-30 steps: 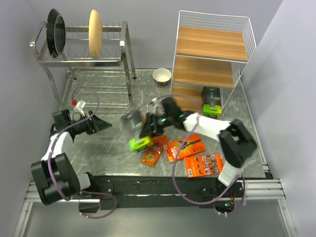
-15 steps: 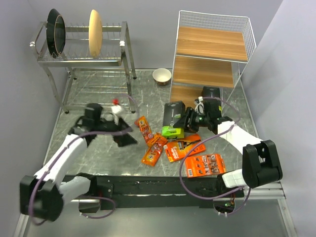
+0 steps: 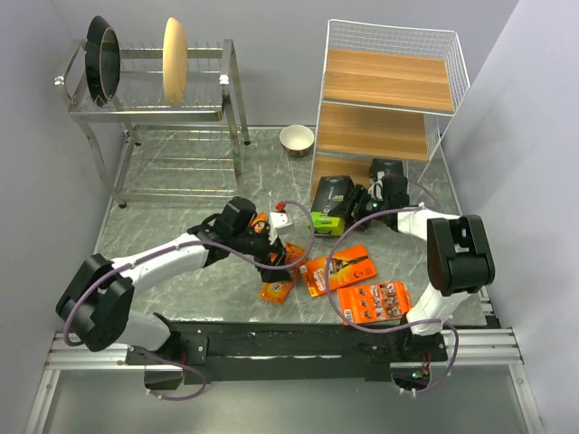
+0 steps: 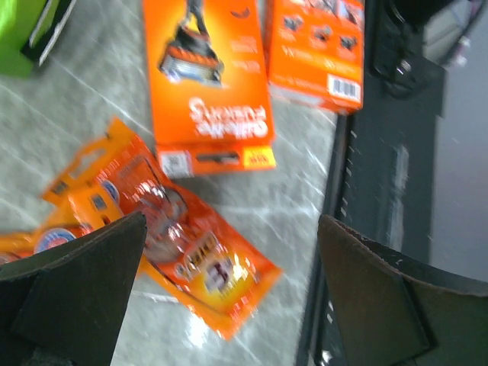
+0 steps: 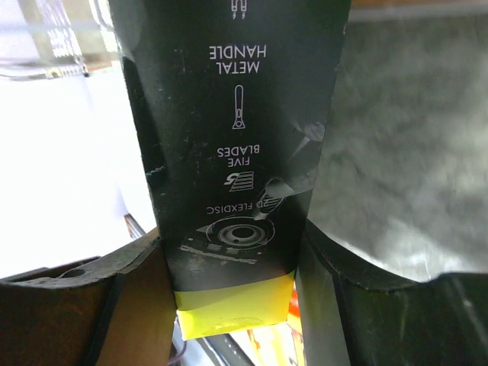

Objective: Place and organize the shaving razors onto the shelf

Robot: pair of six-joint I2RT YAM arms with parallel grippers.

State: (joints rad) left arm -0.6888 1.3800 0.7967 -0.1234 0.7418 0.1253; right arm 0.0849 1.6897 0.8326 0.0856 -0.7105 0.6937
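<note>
My right gripper (image 3: 351, 206) is shut on a dark grey razor box with a lime-green end (image 3: 330, 202), held at the front of the shelf's (image 3: 387, 80) lowest board. In the right wrist view the box (image 5: 236, 137) fills the gap between the fingers (image 5: 130, 305). A second dark box (image 3: 387, 177) stands at the shelf's lower right. My left gripper (image 3: 274, 256) hangs open over two orange blister packs (image 3: 281, 280), (image 3: 261, 225). The nearer blister pack (image 4: 191, 252) lies between the spread fingers (image 4: 76, 297). Two flat orange cards (image 3: 339, 269), (image 3: 375, 303) lie to the right.
A steel dish rack (image 3: 154, 108) with plates stands at the back left. A small bowl (image 3: 297, 138) sits between the rack and the shelf. The black rail at the table's near edge (image 4: 381, 137) runs close beside my left gripper.
My left arm swung from the table's left side to the middle, over the blister packs, and its jaws spread wide. My right arm carried the dark box from the middle to the shelf's foot.
</note>
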